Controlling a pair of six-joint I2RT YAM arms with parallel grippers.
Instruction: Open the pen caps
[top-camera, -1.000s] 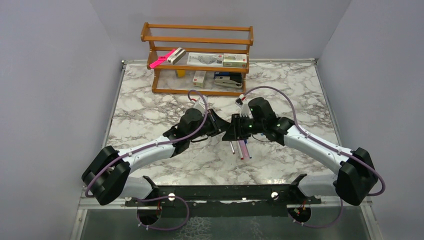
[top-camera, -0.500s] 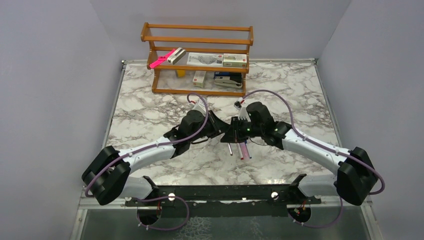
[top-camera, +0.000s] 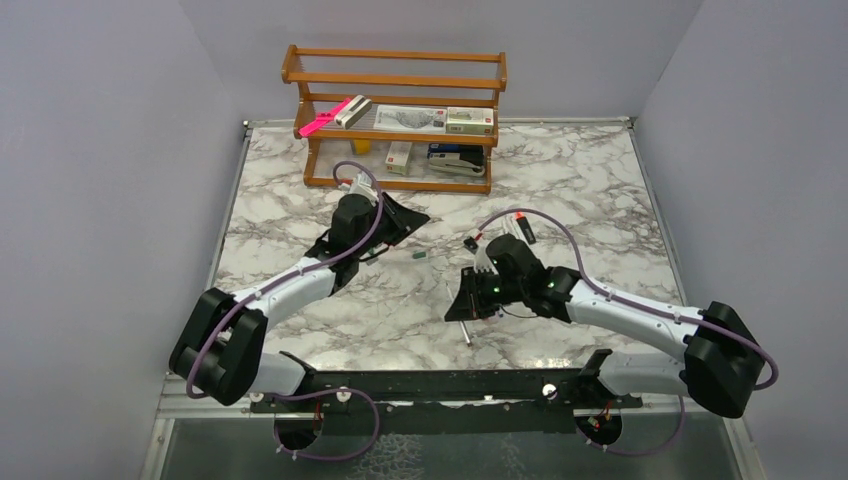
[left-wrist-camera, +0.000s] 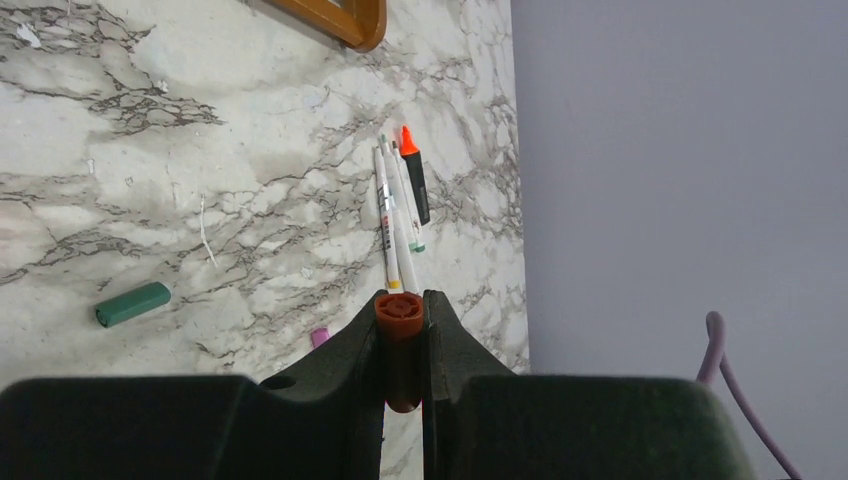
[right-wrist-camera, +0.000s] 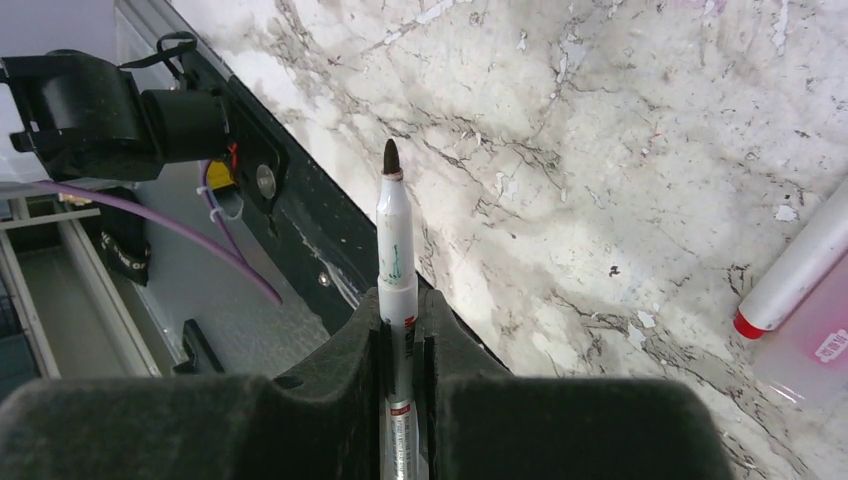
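While the left gripper (left-wrist-camera: 401, 303) is squeezed tight on a dark red cap (left-wrist-camera: 399, 318), the cap's round end showing between the 2 fingers, the right gripper (right-wrist-camera: 400, 302) is clamped just as firmly on a white-barrelled marker (right-wrist-camera: 394, 235). That marker is bare of its cap. Its dark tip sticks out past the fingers and points away from the near edge of the marble table (top-camera: 600, 180). From above, the 2 grippers are well apart: the left one (top-camera: 408, 218) sits close to the wooden rack (top-camera: 395, 110), the right one (top-camera: 466, 305) nearer the arm bases.

A green cap (left-wrist-camera: 133, 303) lies loose on its side on the marble, and a lilac cap (left-wrist-camera: 319, 337) shows just beside the left finger. Farther off lie 3 uncapped white markers (left-wrist-camera: 385, 215), side by side and touching, with a black highlighter (left-wrist-camera: 416, 190) just beside them, its orange tip exposed.
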